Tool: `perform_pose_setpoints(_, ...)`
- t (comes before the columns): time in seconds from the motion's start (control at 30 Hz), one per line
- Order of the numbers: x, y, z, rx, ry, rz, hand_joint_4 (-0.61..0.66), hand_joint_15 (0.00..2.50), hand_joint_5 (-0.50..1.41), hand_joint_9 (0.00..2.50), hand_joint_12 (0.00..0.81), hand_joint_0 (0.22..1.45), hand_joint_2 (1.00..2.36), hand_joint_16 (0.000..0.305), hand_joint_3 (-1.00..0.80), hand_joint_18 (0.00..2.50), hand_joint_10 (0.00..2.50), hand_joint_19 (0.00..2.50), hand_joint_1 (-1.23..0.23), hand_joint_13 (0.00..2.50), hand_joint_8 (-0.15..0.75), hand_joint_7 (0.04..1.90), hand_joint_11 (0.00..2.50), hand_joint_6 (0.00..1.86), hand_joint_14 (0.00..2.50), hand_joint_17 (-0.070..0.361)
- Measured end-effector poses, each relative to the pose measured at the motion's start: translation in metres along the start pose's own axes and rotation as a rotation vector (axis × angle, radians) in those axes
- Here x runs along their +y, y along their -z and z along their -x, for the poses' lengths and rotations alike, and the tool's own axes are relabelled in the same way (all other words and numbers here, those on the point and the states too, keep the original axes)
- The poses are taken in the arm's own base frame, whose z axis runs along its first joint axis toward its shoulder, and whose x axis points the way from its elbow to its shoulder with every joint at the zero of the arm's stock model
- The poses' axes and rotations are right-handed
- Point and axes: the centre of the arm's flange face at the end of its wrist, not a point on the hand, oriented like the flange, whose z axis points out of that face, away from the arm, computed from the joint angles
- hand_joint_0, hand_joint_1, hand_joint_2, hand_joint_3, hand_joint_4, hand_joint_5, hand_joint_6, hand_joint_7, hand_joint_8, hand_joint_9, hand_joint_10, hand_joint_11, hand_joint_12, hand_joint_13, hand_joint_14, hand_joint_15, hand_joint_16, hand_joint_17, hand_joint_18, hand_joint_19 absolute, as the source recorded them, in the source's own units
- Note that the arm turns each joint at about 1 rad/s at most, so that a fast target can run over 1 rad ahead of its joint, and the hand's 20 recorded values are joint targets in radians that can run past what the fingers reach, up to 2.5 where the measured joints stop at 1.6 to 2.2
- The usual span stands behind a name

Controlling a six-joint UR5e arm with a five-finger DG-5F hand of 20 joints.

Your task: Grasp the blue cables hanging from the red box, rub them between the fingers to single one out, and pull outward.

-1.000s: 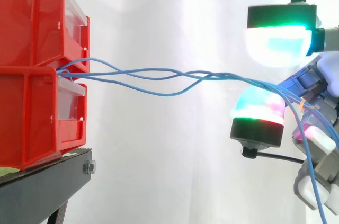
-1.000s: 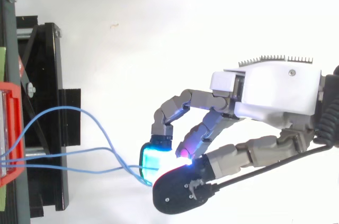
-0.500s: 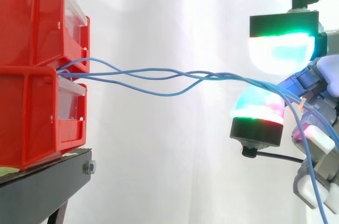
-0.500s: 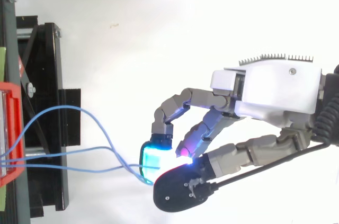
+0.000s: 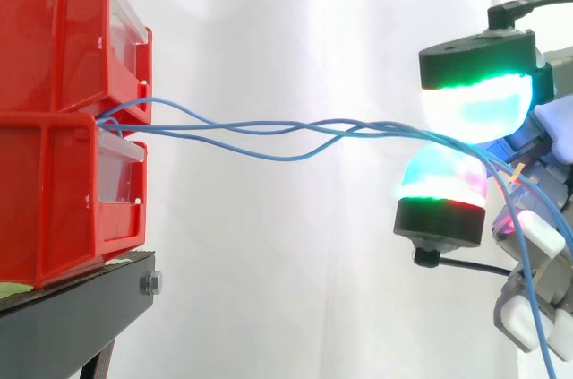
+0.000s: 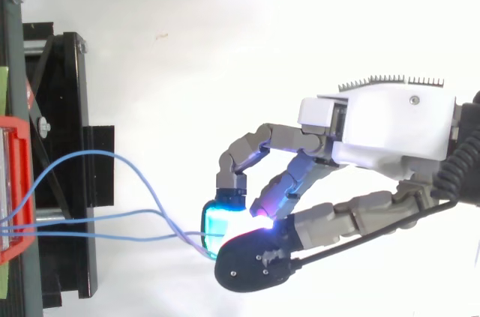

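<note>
Hand [image 6: 390, 130] at the right of the top view, palm casing white, fingers bent inward and down toward the left. Closes on the blue cables [image 5: 354, 128]: pinches them between two glowing fingertips, one above the other in the side view. Upper pad [image 5: 474, 106] white and cyan with a green band under its black back; lower pad [image 5: 443, 177] domed upward, cyan over a red band, on a black base. Hardly any gap between the two pads, with the strands passing through just there. In the top view, the black back of the upper fingertip [image 6: 251, 268] overlaps the cyan pad [image 6: 217, 221] at the spot where the cables [image 6: 97, 153] meet. Other fingers curled behind the pinch, one glowing magenta.

Cables emerge at the left from the slot between the upper red box [image 5: 54, 34] and the lower red box [image 5: 54, 200], stacked on the black stand [image 5: 72, 307]. Span the open space toward the hand in shallow curves, crossing one another midway, well clear of the white curtain [image 5: 286, 21] behind. Beyond the pinch, drop down past the grey and white finger segments at the lower right of the side view. Seen from above, fan out from the box edge, one strand looping wide before joining the rest at the pads.
</note>
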Motion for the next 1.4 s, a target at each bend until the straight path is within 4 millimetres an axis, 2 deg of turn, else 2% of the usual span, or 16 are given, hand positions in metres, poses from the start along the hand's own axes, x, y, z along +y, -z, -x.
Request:
perform_pose_setpoints(0.3,0.003,0.003,-0.001,0.001,0.001,0.006,0.03,0.46,-0.09,1.07,0.395,0.57,1.01,0.058,-0.11,0.53,0.02,0.50,-0.78,0.70,0.290,0.97,0.61,0.87,0.02,0.130)
perform_pose_setpoints(0.6,0.014,0.016,0.008,-0.045,0.057,0.019,0.05,0.47,-0.10,1.03,0.373,0.58,1.01,0.052,-0.17,0.48,0.02,0.53,-0.76,0.66,0.272,0.96,0.62,0.87,0.02,0.118)
perform_pose_setpoints(0.83,0.025,0.028,0.019,-0.130,0.126,0.037,0.04,0.48,-0.11,1.00,0.357,0.57,1.01,0.049,-0.26,0.46,0.02,0.54,-0.77,0.65,0.261,0.93,0.62,0.86,0.02,0.110)
perform_pose_setpoints(1.07,0.032,0.039,0.025,-0.176,0.189,0.033,0.04,0.50,-0.12,1.00,0.354,0.53,1.00,0.049,-0.46,0.47,0.02,0.55,-0.75,0.66,0.264,0.92,0.62,0.86,0.02,0.110)
perform_pose_setpoints(1.4,0.034,0.042,0.026,-0.183,0.209,0.031,0.03,0.50,-0.11,1.02,0.346,0.56,1.01,0.048,-0.42,0.50,0.02,0.57,-0.75,0.67,0.260,0.94,0.64,0.86,0.02,0.107)
